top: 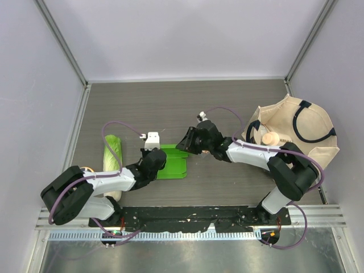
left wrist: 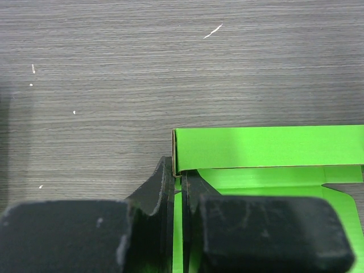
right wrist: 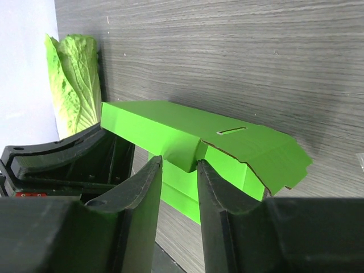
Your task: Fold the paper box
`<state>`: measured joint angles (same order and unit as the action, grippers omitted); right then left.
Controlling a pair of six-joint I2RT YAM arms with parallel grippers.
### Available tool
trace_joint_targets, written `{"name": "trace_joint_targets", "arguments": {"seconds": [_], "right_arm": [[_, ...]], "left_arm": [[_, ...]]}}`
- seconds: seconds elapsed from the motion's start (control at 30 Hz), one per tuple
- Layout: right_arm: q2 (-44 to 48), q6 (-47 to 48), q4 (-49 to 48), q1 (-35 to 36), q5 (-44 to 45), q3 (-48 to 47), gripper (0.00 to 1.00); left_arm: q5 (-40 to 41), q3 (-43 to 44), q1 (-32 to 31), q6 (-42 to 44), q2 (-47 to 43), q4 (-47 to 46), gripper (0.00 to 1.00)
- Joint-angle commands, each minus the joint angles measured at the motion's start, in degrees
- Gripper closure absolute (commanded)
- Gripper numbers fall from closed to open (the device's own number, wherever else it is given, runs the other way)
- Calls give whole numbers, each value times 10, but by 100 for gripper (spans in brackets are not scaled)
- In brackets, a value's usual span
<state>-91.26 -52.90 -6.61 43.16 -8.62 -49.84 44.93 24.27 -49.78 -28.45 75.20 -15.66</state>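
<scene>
The paper box (top: 173, 165) is bright green cardboard lying partly folded on the dark wood table, between my two arms. My left gripper (top: 159, 160) is shut on the box's left edge; in the left wrist view its jaws (left wrist: 181, 176) pinch a thin upright wall just below a raised side panel (left wrist: 267, 149). My right gripper (top: 186, 142) comes in from the far right side. In the right wrist view its fingertips (right wrist: 179, 164) are closing on both sides of a folded corner of the box (right wrist: 170, 122), under a lifted panel with a slot.
A long pale-green cabbage (top: 112, 154) lies left of the box, close to the left arm, and also shows in the right wrist view (right wrist: 74, 79). A beige tote bag (top: 296, 133) with dark handles stands at the right, with a small tan object inside. White walls enclose the table.
</scene>
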Motion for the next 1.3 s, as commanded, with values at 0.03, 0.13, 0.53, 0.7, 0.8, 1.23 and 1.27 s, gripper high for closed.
{"name": "trace_joint_targets", "arguments": {"seconds": [0.03,0.13,0.53,0.7,0.8,1.23,1.27], "right_arm": [[21,-56,-109,0,26,32,66],[26,-89,-139,-4,33,54,76],[58,-139,-251,-27,5,146,67],[126,59,-24,-24,31,117,57],[155,130,26,-12,59,127,58],[36,170,-29,82,272,78,100],[32,169,-36,82,275,78,100]], "left_arm": [[4,-7,1,-17,-17,-14,100],[2,-10,2,-28,-19,-15,100],[2,-23,2,-86,-25,-11,100],[7,-26,1,-110,-26,0,100],[11,-27,1,-119,-29,9,100],[29,-9,2,-102,-31,49,100],[31,-11,1,-102,-32,49,100]]}}
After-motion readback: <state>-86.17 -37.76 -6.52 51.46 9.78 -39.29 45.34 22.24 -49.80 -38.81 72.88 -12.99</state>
